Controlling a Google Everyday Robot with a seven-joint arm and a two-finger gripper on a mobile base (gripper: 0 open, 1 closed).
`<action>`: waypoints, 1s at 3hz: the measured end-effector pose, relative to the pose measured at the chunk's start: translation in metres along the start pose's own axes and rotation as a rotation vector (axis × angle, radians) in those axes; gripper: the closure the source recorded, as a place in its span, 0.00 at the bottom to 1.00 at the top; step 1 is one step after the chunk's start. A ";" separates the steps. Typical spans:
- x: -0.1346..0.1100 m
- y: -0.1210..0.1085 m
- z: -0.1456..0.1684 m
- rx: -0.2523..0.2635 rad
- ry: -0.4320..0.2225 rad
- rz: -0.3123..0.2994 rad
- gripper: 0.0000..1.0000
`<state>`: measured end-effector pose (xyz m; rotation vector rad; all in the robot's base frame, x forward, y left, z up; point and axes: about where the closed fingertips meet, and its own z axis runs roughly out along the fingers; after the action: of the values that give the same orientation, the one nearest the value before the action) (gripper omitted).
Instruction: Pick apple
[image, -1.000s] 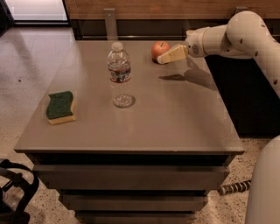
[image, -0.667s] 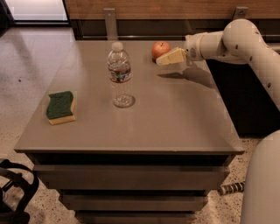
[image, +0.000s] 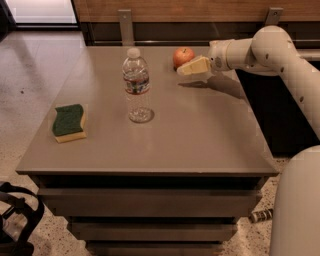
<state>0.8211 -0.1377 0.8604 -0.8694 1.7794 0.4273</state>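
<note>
The apple (image: 183, 56) is small, round and red-orange, and sits on the grey table (image: 200, 135) near its far edge. My gripper (image: 186, 68) reaches in from the right on the white arm, its yellowish fingers pointing left, just in front of and to the right of the apple, partly overlapping its lower right side. It hovers a little above the tabletop and casts a shadow below. Nothing shows held in it.
A clear plastic water bottle (image: 136, 86) stands upright at the table's middle. A green and yellow sponge (image: 69, 122) lies at the left. A wooden wall panel with metal brackets runs behind the table. My white base (image: 295, 210) fills the lower right.
The gripper has moved a little further toward the apple's front side. The apple, bottle and sponge have stayed in place.
</note>
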 end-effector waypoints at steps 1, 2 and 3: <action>0.006 -0.009 0.011 0.001 -0.039 0.004 0.00; 0.004 -0.016 0.016 0.006 -0.071 0.004 0.00; 0.000 -0.020 0.022 0.005 -0.101 0.010 0.00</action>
<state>0.8505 -0.1367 0.8542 -0.8213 1.6920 0.4656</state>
